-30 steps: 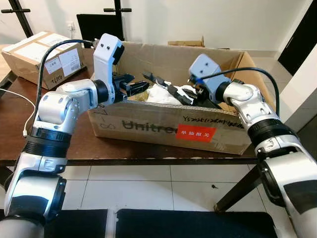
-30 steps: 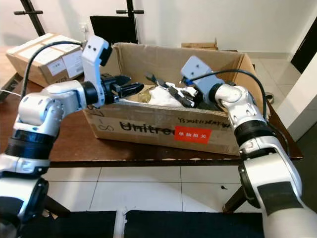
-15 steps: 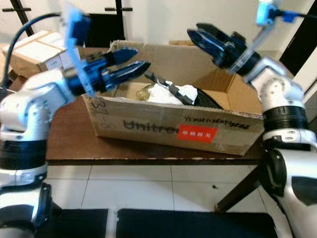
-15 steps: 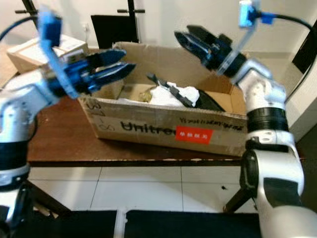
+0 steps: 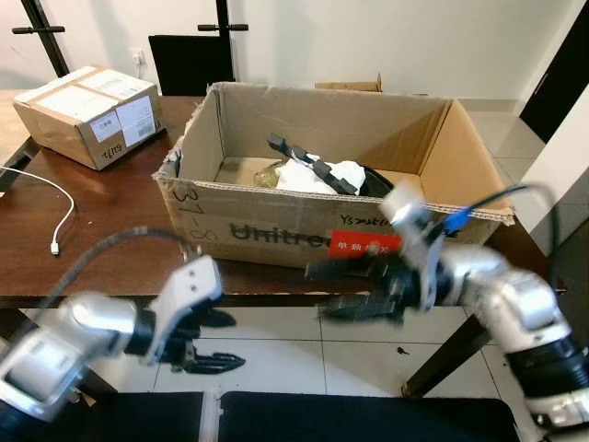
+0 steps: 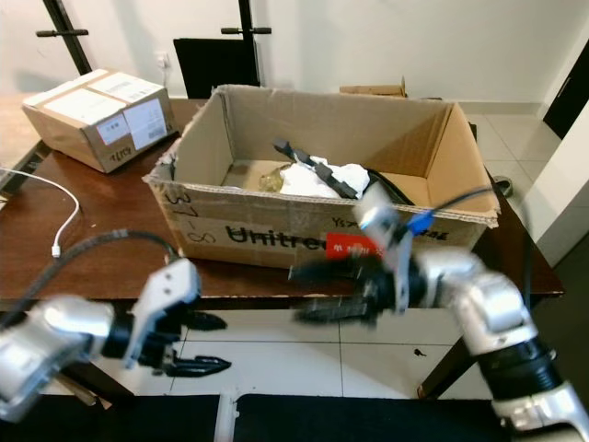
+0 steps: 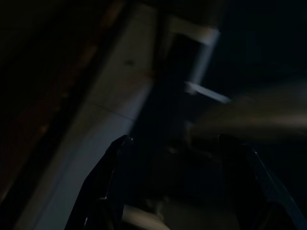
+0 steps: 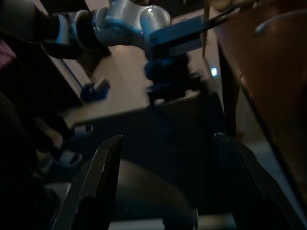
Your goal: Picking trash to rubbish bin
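Large cardboard box: open-topped, stands on the dark wooden table, near its front edge; printed lettering and a red label on its front wall.

Trash: white crumpled paper, black strap-like pieces and a small yellowish item, all lying inside the box on its floor toward the back wall.

Left gripper: held low, below the table's front edge, over the tiled floor; jaws released, empty, fingers apart.

Right gripper: held in front of the box's front wall at table-edge height, blurred; jaws released, nothing between them. Right wrist view shows the two fingers spread wide, with the left arm beyond.

Small sealed carton: on the table's far left corner, well apart from the box.

White cable: lies on the table in front of the carton.
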`<state>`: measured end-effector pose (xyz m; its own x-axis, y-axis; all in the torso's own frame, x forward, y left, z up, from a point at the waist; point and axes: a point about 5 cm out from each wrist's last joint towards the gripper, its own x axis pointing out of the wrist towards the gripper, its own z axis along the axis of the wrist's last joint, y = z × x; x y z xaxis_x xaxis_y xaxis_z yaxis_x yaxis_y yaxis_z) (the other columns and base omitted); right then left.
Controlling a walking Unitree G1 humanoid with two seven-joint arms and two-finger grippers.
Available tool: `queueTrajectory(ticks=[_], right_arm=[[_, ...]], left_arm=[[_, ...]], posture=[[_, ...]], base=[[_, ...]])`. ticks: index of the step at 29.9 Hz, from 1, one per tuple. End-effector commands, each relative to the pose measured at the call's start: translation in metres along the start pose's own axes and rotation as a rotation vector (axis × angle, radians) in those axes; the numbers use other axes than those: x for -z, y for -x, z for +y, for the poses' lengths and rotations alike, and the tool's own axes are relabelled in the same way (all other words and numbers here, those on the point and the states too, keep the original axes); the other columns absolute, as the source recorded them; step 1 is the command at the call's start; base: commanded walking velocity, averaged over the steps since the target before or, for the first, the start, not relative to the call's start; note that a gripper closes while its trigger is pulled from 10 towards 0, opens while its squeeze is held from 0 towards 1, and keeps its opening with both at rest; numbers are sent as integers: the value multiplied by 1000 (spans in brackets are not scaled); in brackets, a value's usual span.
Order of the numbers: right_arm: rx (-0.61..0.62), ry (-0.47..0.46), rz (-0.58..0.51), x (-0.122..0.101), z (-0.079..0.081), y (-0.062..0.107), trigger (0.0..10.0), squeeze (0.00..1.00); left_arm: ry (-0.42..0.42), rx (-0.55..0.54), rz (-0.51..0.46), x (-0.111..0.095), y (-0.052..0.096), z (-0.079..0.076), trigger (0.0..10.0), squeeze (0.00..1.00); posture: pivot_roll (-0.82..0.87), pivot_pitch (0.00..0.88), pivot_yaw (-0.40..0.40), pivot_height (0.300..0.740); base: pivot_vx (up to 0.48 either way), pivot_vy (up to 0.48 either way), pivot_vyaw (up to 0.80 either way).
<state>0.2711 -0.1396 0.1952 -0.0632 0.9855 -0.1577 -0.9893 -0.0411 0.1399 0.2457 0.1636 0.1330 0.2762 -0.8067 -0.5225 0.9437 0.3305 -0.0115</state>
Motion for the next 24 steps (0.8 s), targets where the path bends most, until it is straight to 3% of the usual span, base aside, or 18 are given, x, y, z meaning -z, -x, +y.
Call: queueTrajectory(ticks=[1, 5, 6, 7, 9, 10, 12, 14, 18, 19, 22, 23, 24], right_arm=[[-3, 45, 51, 3, 5, -6, 10000, 0], [31, 40, 154, 25, 7, -15, 10000, 0], [50, 41, 247, 43, 6, -19, 10000, 0], [53, 39, 403, 72, 10, -21, 10000, 0], [53, 39, 403, 72, 10, -21, 10000, 0], [67, 10, 525, 102, 13, -24, 10000, 0], [152, -95, 640, 149, 16, -30, 10000, 0], [205, -142, 656, 162, 15, -33, 10000, 0], [402, -266, 742, 207, 18, -35, 10000, 0], [402, -266, 742, 207, 18, -35, 10000, 0], [683, -326, 752, 236, 18, -26, 10000, 0], [683, -326, 752, 236, 18, -26, 10000, 0], [830, -372, 702, 243, 16, -22, 10000, 0]], left_arm=[[10, -68, 15, 11, -11, -1, 10000, 0], [88, -181, -15, 25, -28, 0, 10000, 0], [136, -232, -21, 36, -35, 0, 10000, 0], [210, -264, 44, 57, -44, -5, 10000, 0], [210, -264, 44, 57, -44, -5, 10000, 0], [272, -287, 110, 79, -53, -14, 10000, 0], [406, -365, 227, 116, -64, -27, 10000, 0], [447, -397, 253, 126, -67, -30, 10000, 0], [572, -512, 352, 161, -71, -45, 10000, 0], [572, -512, 352, 161, -71, -45, 10000, 0], [584, -619, 354, 175, -71, -49, 10000, 0], [584, -619, 354, 175, -71, -49, 10000, 0], [585, -672, 342, 178, -70, -48, 10000, 0]], posture=[[-17, 98, 32, 740], [-22, 94, 33, 740], [-22, 94, 33, 740], [-22, 94, 32, 740], [-22, 94, 32, 740], [-21, 91, 32, 740], [-20, 94, 29, 740], [-20, 94, 29, 740], [-18, 97, 24, 740], [-18, 97, 24, 740], [-13, 102, 14, 740], [-13, 102, 14, 740], [-9, 105, 7, 740]], base=[[0, 0, 0], [0, 0, 0], [0, 0, 0], [0, 0, 0], [0, 0, 0], [0, 0, 0], [0, 0, 0], [0, 0, 0], [0, 0, 0], [0, 0, 0], [0, 0, 0], [0, 0, 0], [0, 0, 0]])
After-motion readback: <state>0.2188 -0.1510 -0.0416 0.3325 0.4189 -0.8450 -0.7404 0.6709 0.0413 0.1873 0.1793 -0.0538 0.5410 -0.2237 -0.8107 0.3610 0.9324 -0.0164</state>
